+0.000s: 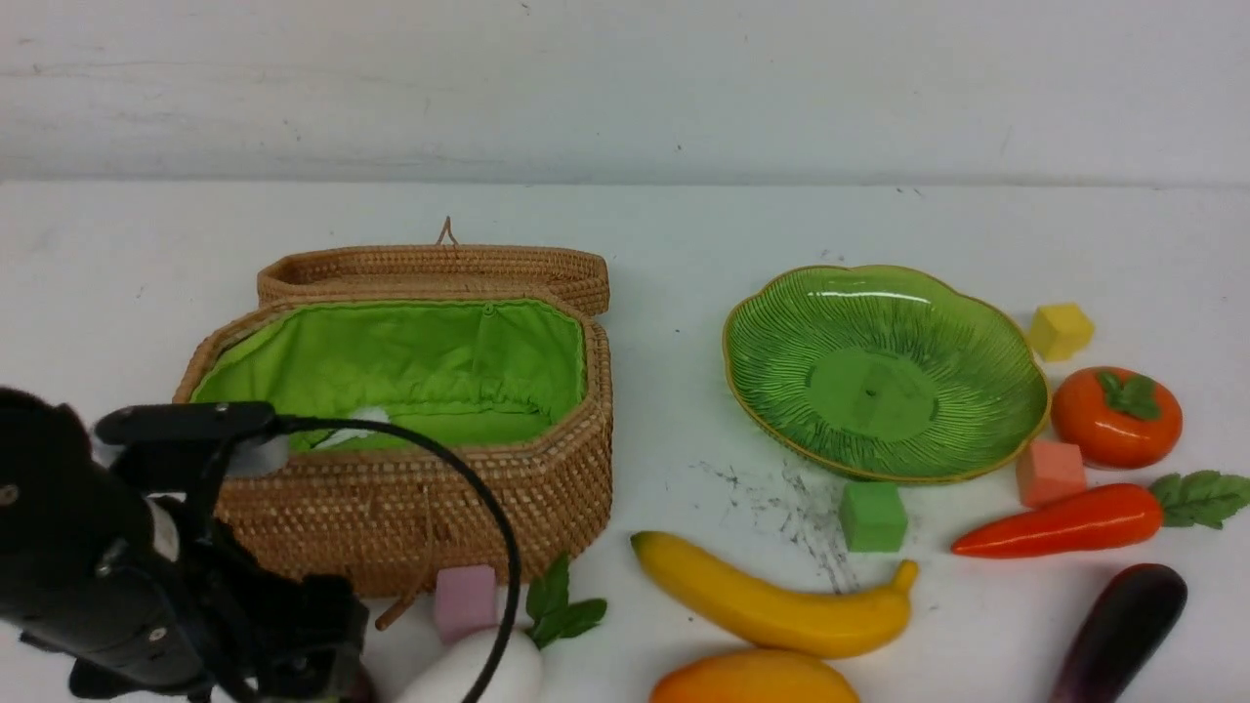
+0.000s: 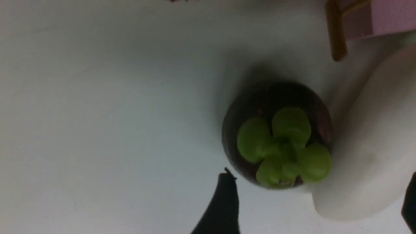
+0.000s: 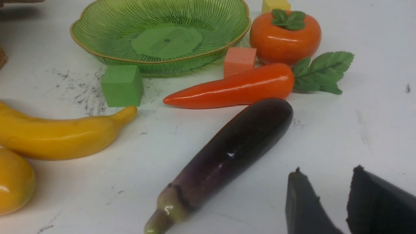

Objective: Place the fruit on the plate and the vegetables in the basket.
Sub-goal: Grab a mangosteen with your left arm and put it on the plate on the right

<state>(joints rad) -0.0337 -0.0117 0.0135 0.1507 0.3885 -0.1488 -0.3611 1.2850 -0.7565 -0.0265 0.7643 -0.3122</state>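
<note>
Down low at the near left of the white table [image 1: 684, 244] with the left gripper [image 2: 318, 195], jaws spread wide and gripping nothing. Hovers above a small dark purple ball of a fruit with a green leaf cap [image 2: 282, 97], sitting on the table and pressed against the glossy white radish [image 2: 373, 146]. Appears to have part of the radish below the fingers as well. Just beyond, a small pink foam cube [image 1: 465, 598] and the front wall of the octagonal woven rattan basket with green lining [image 1: 410, 508], lid thrown back.

On the right, hovers with the right gripper [image 3: 326, 172] near the long dark purple eggplant [image 3: 227, 152], jaws parted a little and empty.

Leaves the shallow ribbed green plate [image 1: 879, 391] bare, with the long yellow banana [image 1: 771, 600], orange oval mango [image 1: 752, 683], squat orange-red persimmon [image 1: 1113, 420] and orange-red carrot with leafy top [image 1: 1060, 522] all lying on the table around it.

Likely trouble on closing: pinching ball and radish together, or pressing the far finger onto the radish instead of the ball. Probably slippery too, being round and glossy, so apt to squirt out of an off-centre squeeze and roll toward the near edge. Could also nudge the radish or the pink cube aside.
</note>
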